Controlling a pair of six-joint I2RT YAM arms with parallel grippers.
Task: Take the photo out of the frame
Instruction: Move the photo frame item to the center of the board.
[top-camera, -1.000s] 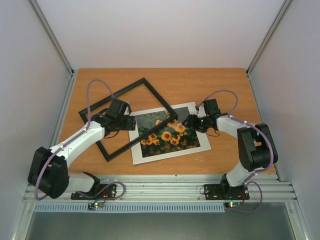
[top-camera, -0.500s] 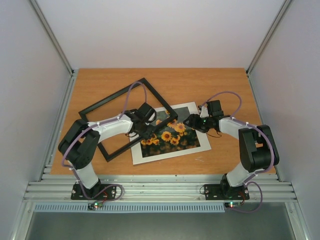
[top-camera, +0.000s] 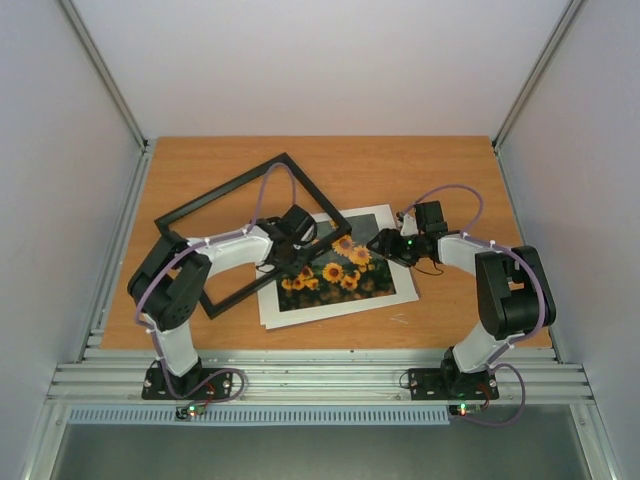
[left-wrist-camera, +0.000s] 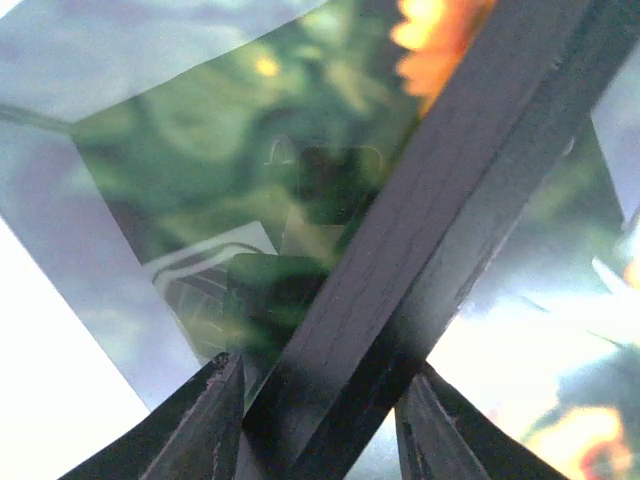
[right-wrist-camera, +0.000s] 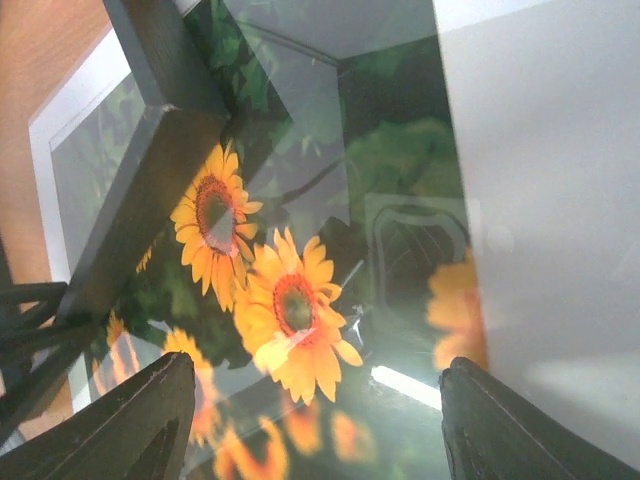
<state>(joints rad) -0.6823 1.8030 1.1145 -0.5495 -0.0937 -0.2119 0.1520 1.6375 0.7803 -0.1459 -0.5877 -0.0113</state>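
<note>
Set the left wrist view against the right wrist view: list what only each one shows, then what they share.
Only the left wrist view: the left gripper closed around a rail of the frame, seen close up. Only the right wrist view: the right gripper open above whole blooms of the photo, plus a frame corner and a strip of the table. Both: the photo lying under the black frame.

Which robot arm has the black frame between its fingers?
The left gripper: a bar of the black frame runs between its fingers. The right gripper is open above the photo instead.
</note>
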